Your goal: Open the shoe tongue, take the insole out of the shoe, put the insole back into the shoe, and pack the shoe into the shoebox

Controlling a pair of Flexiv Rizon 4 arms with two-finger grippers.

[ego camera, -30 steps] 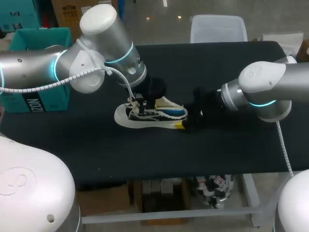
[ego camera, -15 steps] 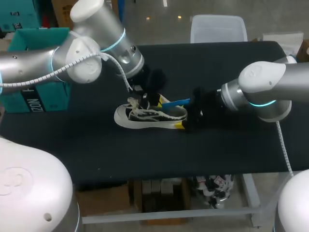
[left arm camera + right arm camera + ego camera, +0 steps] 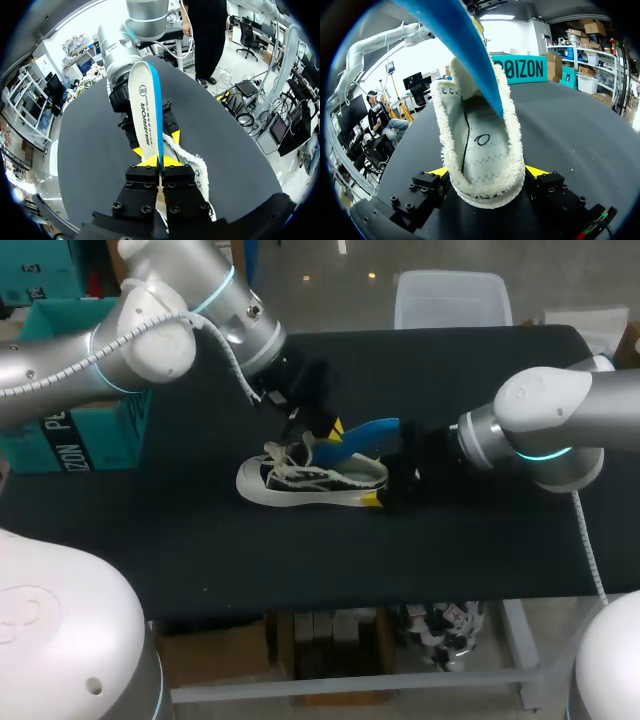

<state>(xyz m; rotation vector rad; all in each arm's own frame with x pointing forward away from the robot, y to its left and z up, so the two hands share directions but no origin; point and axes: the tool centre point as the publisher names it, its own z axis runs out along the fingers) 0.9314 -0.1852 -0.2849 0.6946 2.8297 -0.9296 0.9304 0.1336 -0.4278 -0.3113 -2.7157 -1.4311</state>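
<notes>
Head view: one shoe (image 3: 308, 480) loose in open right claw (image 3: 384, 487), one insole (image 3: 366, 433) tight in left claw (image 3: 328, 430).

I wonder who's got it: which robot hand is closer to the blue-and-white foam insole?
Left. The left gripper is shut on one end of the blue-and-white foam insole. The right gripper is open around the heel of the white fuzzy-lined shoe, below the insole.

Robotics laboratory workbench. Two white-and-silver robot arms, the left arm (image 3: 150, 330) and the right arm (image 3: 550, 420), each with glowing cyan joint rings and exposed cabling, flank a black-topped table (image 3: 200, 540) on a metal frame. A teal shoebox (image 3: 110, 435) stands at the table's left side.
</notes>
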